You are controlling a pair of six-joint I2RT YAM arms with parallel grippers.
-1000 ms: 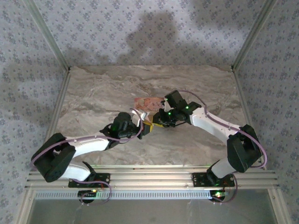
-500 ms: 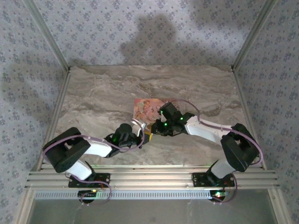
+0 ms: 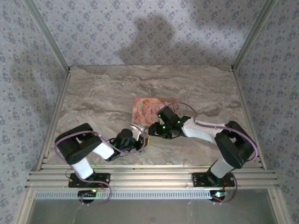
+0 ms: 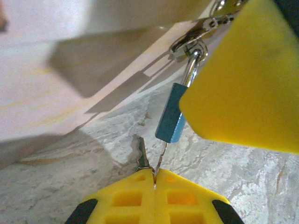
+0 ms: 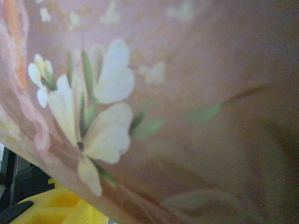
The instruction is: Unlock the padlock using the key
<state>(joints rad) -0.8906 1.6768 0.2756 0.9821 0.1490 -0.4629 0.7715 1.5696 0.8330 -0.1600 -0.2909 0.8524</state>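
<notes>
Here, the left arm folds tight, elbow out left, and the left hand (image 4: 153, 177) pinches the key (image 4: 160, 156) between closed fingers. The right arm reaches in low; the right hand (image 3: 152, 133) stands open, but I cannot tell just how wide. The padlock (image 4: 170, 114) hangs from the pink box (image 3: 148, 107) clasp (image 4: 191, 39) just above the counter (image 3: 107, 93), long axis steeply tilted, shackle up-right, keyhole down toward the left hand.

no legible text, labels or numbers

beige veined marble-look counter (image 3: 103, 93), closed in on three sides by pale grey-blue floral wallpaper walls (image 3: 140, 28). slanting silver aluminium corner posts (image 3: 46, 35); ribbed aluminium rail (image 3: 149, 177) along the near edge. soft dark shadows (image 3: 154, 35) across the back wall.
</notes>
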